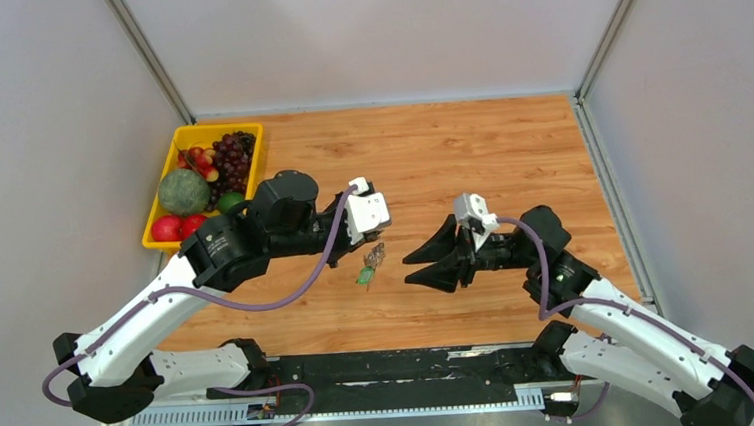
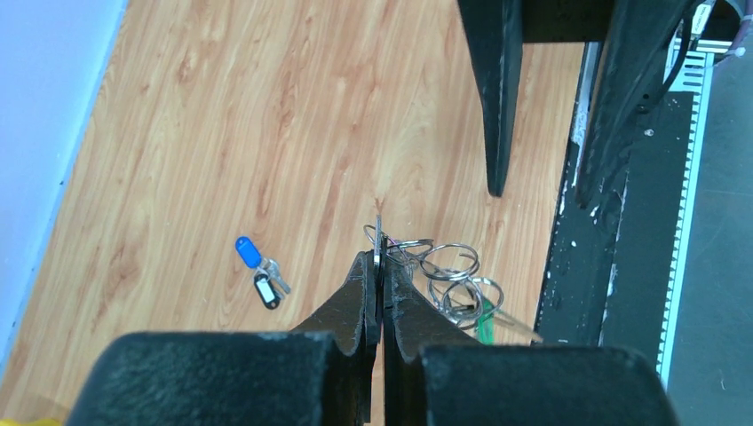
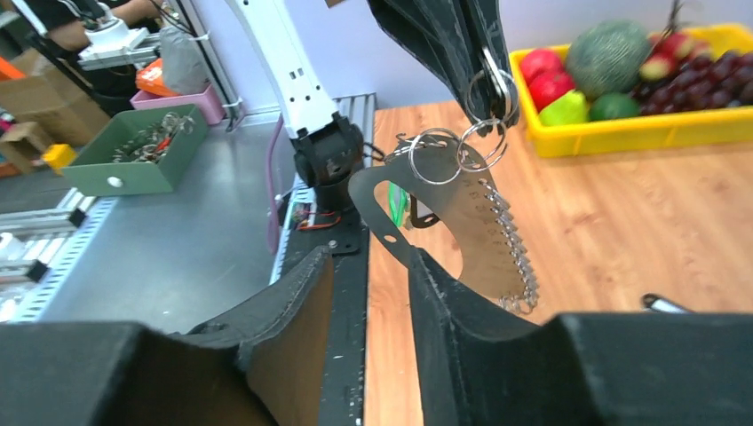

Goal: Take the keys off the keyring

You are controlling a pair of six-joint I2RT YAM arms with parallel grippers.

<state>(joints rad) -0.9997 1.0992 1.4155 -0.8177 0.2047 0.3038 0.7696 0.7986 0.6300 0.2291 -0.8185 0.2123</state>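
Loose keys (image 2: 262, 275) near keyring (image 2: 448, 279), left wrist view

Two loose keys (image 2: 263, 271) (one blue), one keyring (image 2: 457, 293), one bin (image 1: 212, 131)

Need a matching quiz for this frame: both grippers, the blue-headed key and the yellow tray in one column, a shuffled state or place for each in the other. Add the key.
Column one
1. left gripper
2. right gripper
3. blue-headed key
4. yellow tray

Column two
A. lying on the table, apart from the held rings
B. shut on the keyring, which hangs above the wood
C. open, holding nothing
D. at the far left of the top view, filled with fruit

Pairs: 1-B, 2-C, 3-A, 4-D
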